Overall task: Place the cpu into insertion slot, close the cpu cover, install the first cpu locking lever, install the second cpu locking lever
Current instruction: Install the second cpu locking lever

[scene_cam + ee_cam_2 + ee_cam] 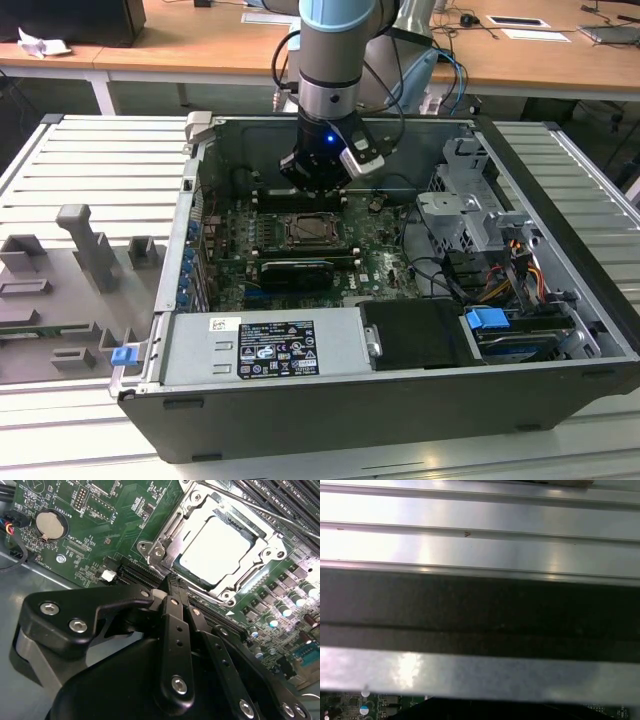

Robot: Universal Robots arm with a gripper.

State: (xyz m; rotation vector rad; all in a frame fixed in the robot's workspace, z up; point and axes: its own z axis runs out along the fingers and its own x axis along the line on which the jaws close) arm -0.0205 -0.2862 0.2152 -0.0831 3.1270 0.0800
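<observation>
The cpu (215, 550), a pale square chip, lies in the insertion slot (155, 550) on the green board. The cpu cover (267, 550), a silver frame with a window, lies flat over it. A thin locking lever (260, 511) runs along the socket's side by the memory slots. My gripper (172, 581) is shut with nothing between its black fingers, its tips just off one corner of the socket. In the exterior view the gripper (318, 185) hangs inside the open computer case, just behind the socket (312, 232).
A black graphics card (292, 272) lies in front of the socket. The power supply (265, 345) sits at the case front and a drive cage (465, 215) stands on the exterior view's right. Memory slots (292, 500) and a coin battery (50, 524) flank the socket. Grey fixtures (85, 250) stand outside.
</observation>
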